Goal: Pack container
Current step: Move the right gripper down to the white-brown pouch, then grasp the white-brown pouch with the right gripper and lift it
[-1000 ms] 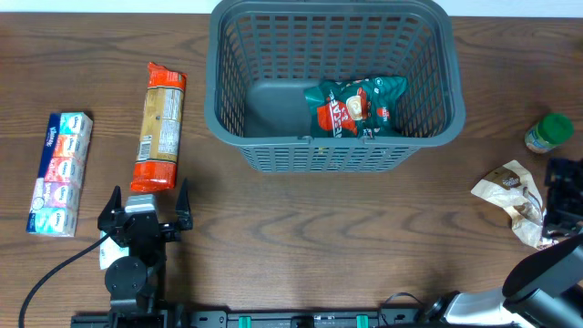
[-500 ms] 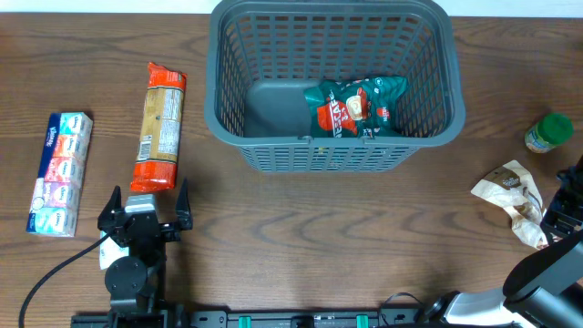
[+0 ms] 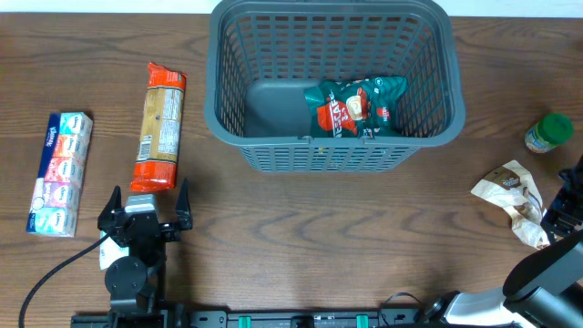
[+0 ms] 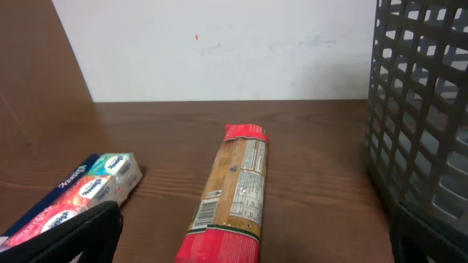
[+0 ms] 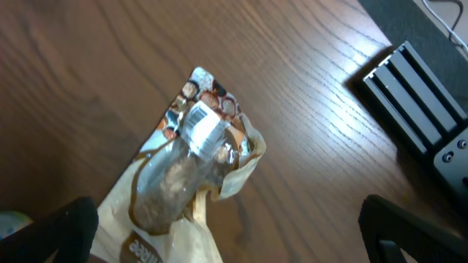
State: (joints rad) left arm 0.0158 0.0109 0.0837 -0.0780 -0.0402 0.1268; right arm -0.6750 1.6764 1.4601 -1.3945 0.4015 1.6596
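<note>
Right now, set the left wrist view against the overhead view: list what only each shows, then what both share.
Only the left wrist view: the upper part of the white wall behind the table. Only the overhead view: the green and red snack bag inside the container, the green-lidded jar, the crumpled beige packet and the right gripper, open by that packet. Both: the table, the foot of the white wall, the container, the long orange packet, the tissue pack and the left gripper, open.
</note>
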